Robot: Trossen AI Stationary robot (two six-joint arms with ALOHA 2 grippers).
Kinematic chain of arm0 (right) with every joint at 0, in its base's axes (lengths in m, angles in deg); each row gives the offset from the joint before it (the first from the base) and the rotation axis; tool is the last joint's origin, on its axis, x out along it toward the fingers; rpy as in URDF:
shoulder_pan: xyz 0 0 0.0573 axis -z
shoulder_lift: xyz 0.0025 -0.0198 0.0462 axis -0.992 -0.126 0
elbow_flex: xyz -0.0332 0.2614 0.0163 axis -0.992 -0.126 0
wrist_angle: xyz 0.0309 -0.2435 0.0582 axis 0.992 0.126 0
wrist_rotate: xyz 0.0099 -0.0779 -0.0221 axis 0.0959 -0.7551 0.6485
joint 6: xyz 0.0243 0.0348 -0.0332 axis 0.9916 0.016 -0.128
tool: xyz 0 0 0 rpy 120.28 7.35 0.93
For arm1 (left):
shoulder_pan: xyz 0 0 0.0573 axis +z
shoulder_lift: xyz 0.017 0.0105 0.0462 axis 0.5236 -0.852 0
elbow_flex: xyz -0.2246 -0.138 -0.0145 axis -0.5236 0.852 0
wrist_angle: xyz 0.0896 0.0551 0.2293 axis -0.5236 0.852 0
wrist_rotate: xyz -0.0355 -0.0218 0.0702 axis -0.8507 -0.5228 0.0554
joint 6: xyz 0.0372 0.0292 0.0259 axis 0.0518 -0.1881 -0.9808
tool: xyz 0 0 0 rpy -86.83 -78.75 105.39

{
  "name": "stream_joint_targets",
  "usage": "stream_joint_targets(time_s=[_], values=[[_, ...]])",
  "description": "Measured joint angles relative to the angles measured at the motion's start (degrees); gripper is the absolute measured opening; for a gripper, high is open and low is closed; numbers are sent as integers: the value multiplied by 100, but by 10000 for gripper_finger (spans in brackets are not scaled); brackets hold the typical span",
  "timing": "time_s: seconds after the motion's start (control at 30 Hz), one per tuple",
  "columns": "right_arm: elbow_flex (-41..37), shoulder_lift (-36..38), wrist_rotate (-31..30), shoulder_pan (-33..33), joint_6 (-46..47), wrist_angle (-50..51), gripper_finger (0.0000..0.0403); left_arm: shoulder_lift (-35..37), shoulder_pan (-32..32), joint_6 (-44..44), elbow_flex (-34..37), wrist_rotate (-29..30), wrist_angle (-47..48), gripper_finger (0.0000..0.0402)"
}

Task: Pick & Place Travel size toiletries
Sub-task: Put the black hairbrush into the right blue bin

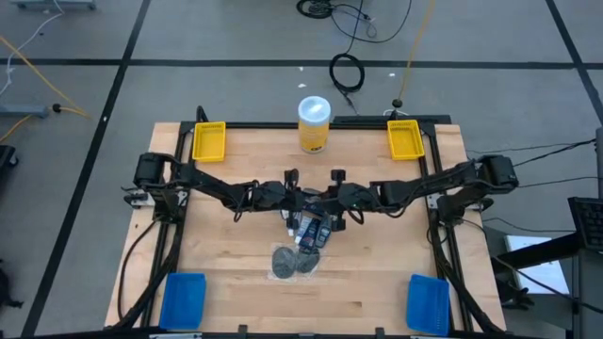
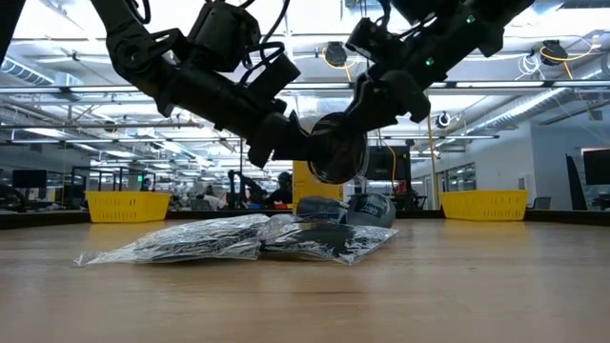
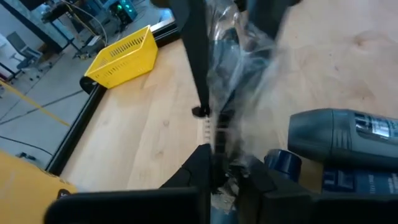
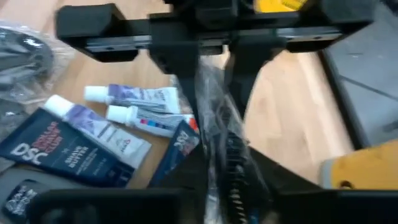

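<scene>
The toiletries lie in a loose pile at the table's middle: grey mesh discs (image 1: 287,264) in clear plastic, a dark stubby container (image 3: 339,134), slim white tubes (image 4: 140,96) and a dark sachet (image 4: 62,155). In the low view the clear plastic lies flat on the wood. My left gripper (image 3: 227,165) and my right gripper (image 4: 233,168) meet over the pile's far end, facing each other. Each is shut on a separate clear-wrapped dark item. My left gripper pinches the item's crumpled clear wrapping between its two fingers, coming from the table's left and slanting down. One layer or several, I cannot tell. The whole item is raised off the table. My right gripper pinches the same raised item between its two fingers, coming from the table's right and slanting down, opposite the left fingers (image 4: 180,68). The plastic runs bunched between the two grippers, and the filled part hangs in the air.
A large yellow jar with a white lid (image 1: 314,122) stands at the far edge between two yellow bins (image 1: 209,141) (image 1: 405,139). Two blue bins (image 1: 184,299) (image 1: 429,303) sit at the near corners. Bare wood lies to either side of the pile.
</scene>
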Motion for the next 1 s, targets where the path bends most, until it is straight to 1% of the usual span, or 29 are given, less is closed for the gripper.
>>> stream_joint_targets(time_s=[0.03,0.07,0.13,0.2,0.27,0.33,0.37,0.4,0.5,0.53,0.6,0.7,0.8,0.9,1.0], values=[[0,8,-140,-55,-31,0,31,5,2,35,0,24,-10,54],[0,8,-270,-113,-76,7,22,9,7,50,0,29,-3,69],[0,6,-504,-269,-103,104,22,20,9,114,0,49,68,106],[0,50,-891,-491,-12,334,30,99,11,139,0,65,201,150],[2,246,-1126,-752,333,838,36,215,8,118,0,83,367,194],[104,524,-1120,-1043,1054,1568,33,325,8,129,0,169,541,234],[181,701,-955,-1194,1527,1983,30,369,11,150,0,215,602,252],[273,894,-654,-1344,2073,2373,26,401,11,207,0,254,609,268],[561,1395,482,-1804,3757,2971,23,487,11,289,0,405,677,303],[623,1518,707,-2002,4315,3138,23,487,11,285,0,439,664,310],[750,1670,973,-2459,5466,3492,23,482,22,279,0,475,686,320],[1023,1773,984,-3220,7191,4129,23,481,50,260,0,477,638,325],[1255,1707,947,-3921,8872,4933,23,479,126,244,0,480,566,326],[1416,1538,1004,-4498,10159,5784,23,479,217,240,0,478,339,326],[1453,1294,1414,-5022,11037,6419,23,479,305,243,0,477,168,326]])
